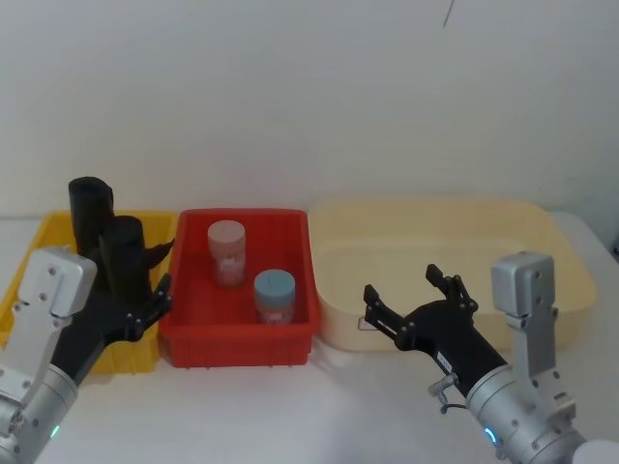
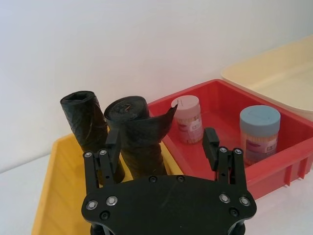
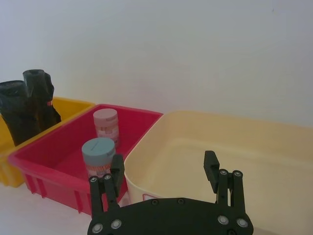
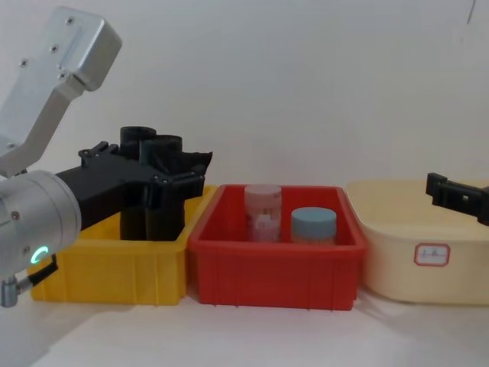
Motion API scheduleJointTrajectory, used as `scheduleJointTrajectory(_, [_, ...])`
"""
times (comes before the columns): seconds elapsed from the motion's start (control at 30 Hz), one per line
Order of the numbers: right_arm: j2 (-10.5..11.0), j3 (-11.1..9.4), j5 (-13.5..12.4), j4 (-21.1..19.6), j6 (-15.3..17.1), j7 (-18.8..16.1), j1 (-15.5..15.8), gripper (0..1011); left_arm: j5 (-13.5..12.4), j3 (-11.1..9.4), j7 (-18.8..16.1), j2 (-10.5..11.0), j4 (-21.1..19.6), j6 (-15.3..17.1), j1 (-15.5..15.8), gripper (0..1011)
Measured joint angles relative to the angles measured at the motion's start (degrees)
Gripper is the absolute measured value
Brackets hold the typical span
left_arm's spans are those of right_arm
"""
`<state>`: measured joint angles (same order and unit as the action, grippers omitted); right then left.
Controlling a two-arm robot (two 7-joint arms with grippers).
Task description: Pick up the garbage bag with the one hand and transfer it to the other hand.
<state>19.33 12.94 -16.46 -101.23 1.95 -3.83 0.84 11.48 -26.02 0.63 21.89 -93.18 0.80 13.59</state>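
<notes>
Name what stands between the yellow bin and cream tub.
The red bin, holding a pink-lidded jar and a blue-lidded jar, separates the yellow bin from the cream tub, as the head view shows.

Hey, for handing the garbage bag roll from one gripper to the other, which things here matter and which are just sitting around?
Job:
black roll with flap
left gripper, open at the rolls
right gripper, open by the cream tub

Just sitting:
tight black roll
yellow bin
red bin
pink-lidded jar
blue-lidded jar
</notes>
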Motion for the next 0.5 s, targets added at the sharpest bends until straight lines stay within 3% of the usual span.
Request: scheduleJointTrajectory(0.5, [0.0, 0.0, 0.0, 0.0, 0.0, 0.0, 0.0, 1004, 0.6, 1.5, -0.8, 0.1, -1.2, 0.1, -1.9, 1001])
